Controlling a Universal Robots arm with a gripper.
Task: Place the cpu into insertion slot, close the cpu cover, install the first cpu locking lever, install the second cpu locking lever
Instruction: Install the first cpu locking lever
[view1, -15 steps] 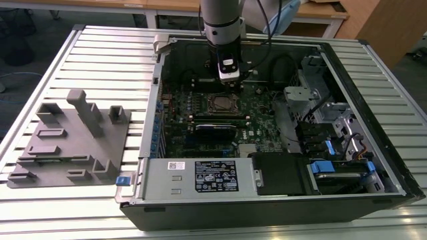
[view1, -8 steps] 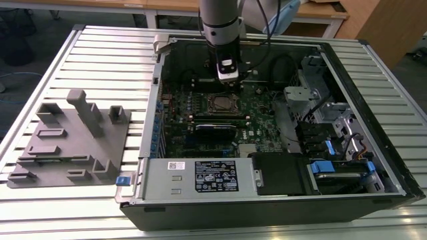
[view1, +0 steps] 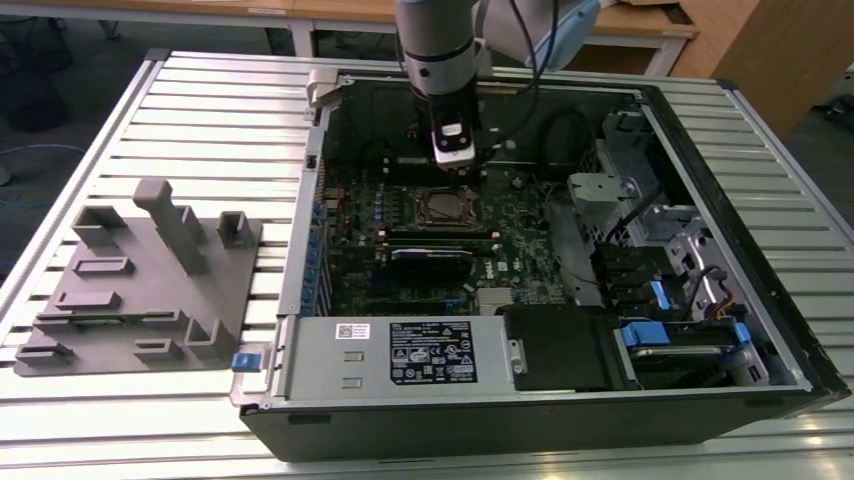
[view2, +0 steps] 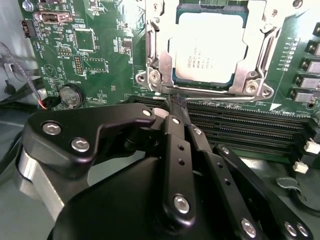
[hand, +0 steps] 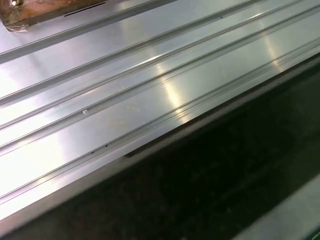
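Note:
The cpu (view2: 210, 47), a silvery square chip, lies in the insertion slot (view1: 441, 207) on the green board inside the open computer case. The cpu cover (view2: 159, 55), a silvery metal frame, lies flat around the chip, whose top shows through its window. A thin metal lever rod (view2: 215, 91) runs along the socket edge nearest my gripper. My gripper (view2: 176, 102) has its black fingers pressed together, shut, with the tips right at that edge of the socket. In the exterior view the gripper (view1: 461, 168) hangs just behind the socket.
Long black memory slots (view2: 245, 127) lie beside the socket, and a round coin battery (view2: 70, 95) sits on the board. A grey fixture block (view1: 147, 280) stands on the ribbed table (hand: 125, 90) at the exterior view's left. The power supply (view1: 400, 352) and drive bays (view1: 667, 300) fill the case front.

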